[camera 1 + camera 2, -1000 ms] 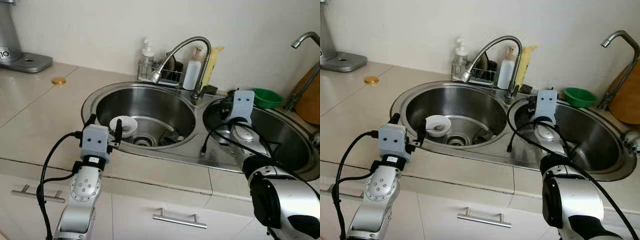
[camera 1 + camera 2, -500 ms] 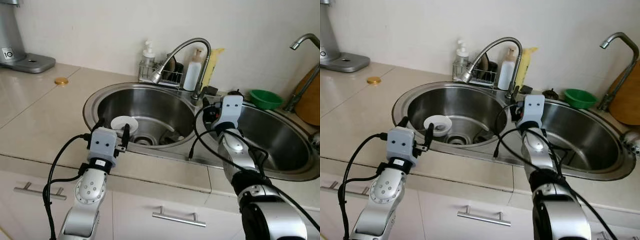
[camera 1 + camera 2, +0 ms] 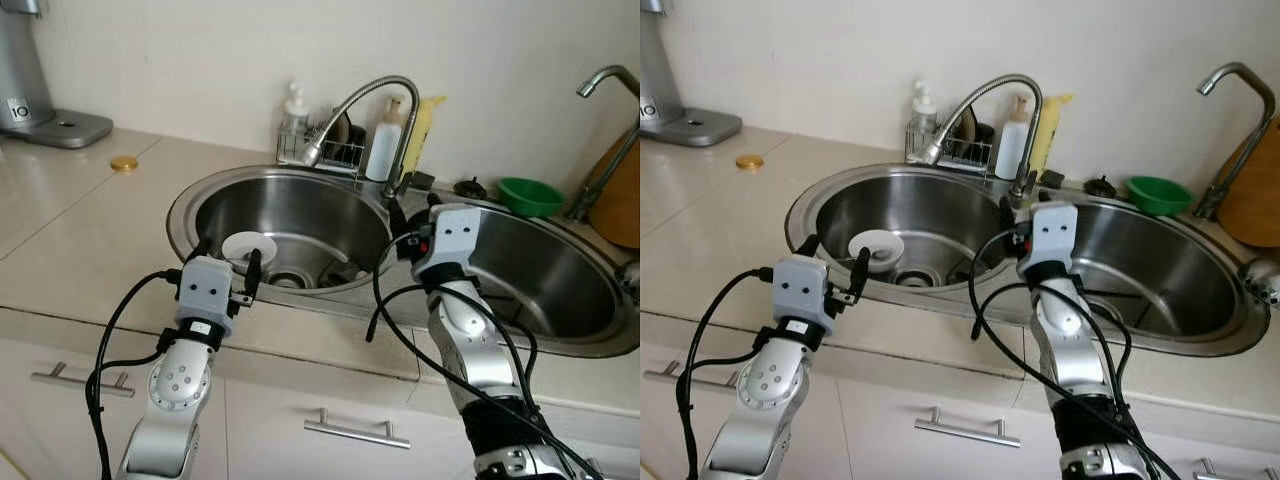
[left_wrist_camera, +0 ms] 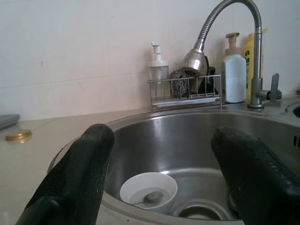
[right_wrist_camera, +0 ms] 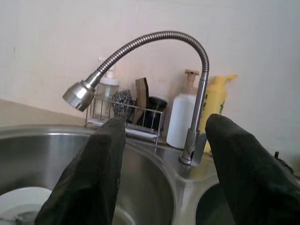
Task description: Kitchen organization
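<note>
A white bowl [image 3: 247, 247] with a spoon [image 4: 152, 198] in it sits on the floor of the left sink basin [image 3: 310, 205], near the drain. My left gripper [image 3: 228, 262] hovers over that basin's front rim, open, fingers pointing at the bowl and apart from it. My right gripper [image 3: 412, 212] is raised over the divider between the two basins, open and holding nothing. It faces the bendy steel faucet [image 5: 154, 40], whose base stands just beyond its fingertips.
Behind the sink stand a wire rack [image 3: 320, 150] with scrubbers, a white bottle [image 3: 383, 150] and a yellow bottle [image 3: 422, 125]. A green bowl [image 3: 527, 195], a second tap [image 3: 605, 85] and a wooden board [image 3: 620, 200] lie far right. A gold lid [image 3: 124, 163] rests on the left counter.
My right gripper has swung left, from over the right basin to the divider by the faucet. The left gripper has edged slightly closer to the bowl. The bowl has not moved.
</note>
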Tool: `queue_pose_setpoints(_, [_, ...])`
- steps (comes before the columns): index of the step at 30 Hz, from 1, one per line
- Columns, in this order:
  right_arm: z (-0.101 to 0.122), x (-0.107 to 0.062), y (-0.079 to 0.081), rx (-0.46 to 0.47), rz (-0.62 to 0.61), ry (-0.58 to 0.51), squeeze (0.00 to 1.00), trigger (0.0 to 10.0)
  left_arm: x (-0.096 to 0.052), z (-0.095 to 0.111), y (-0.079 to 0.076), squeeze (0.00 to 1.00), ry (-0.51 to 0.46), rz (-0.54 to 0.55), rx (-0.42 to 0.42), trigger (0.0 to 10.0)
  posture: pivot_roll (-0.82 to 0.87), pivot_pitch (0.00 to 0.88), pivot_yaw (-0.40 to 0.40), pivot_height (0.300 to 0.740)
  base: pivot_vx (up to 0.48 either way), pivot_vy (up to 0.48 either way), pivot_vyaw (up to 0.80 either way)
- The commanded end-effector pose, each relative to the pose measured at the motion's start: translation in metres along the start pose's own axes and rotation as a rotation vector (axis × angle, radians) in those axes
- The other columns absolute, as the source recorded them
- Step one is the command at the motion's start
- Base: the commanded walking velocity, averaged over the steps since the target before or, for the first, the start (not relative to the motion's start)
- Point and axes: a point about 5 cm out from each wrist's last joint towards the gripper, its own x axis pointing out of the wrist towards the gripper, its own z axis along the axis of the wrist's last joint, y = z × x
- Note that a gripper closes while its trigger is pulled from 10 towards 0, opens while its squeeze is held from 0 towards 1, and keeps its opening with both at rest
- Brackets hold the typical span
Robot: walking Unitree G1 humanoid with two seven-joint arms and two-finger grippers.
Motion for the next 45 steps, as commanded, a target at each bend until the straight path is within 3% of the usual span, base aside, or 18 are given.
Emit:
queue_pose_setpoints(1, [0.002,-0.001,0.000,-0.002,-0.005,0.000,0.00,10.0,0.000,0.001,-0.005,0.00,-0.004,-0.019,-0.006,10.0,0.02,0.000,-0.107,0.740,0.000,0.000,0.00])
queue_pose_setpoints(13, [0.002,-0.005,0.014,-0.003,0.020,0.029,0.00,10.0,0.003,0.017,-0.001,0.00,-0.091,-0.014,0.031,10.0,0.03,0.000,-0.108,0.740,0.000,0.418,0.00])
queue_pose_setpoints(21, [-0.004,-0.013,0.012,-0.021,0.017,0.065,0.00,10.0,0.002,0.018,-0.003,0.00,-0.099,-0.023,0.033,10.0,0.03,0.000,-0.102,0.740,0.000,0.442,-0.20])
queue_pose_setpoints(32, [-0.004,-0.024,0.011,-0.049,0.015,0.052,0.00,10.0,0.000,0.022,-0.007,0.00,-0.136,-0.053,0.086,10.0,0.02,0.000,-0.099,0.740,0.000,0.000,-0.80])
queue_pose_setpoints(39, [0.002,-0.030,-0.005,-0.056,-0.146,0.009,0.00,10.0,0.000,0.020,-0.009,0.00,-0.137,-0.061,0.088,10.0,0.01,0.000,-0.097,0.740,0.000,-0.296,-0.80])
queue_pose_setpoints(45, [0.006,-0.028,-0.004,-0.060,-0.143,-0.012,0.00,10.0,0.000,0.023,-0.010,0.00,-0.156,-0.062,0.092,10.0,0.01,0.000,-0.097,0.740,0.000,-0.403,-0.80])
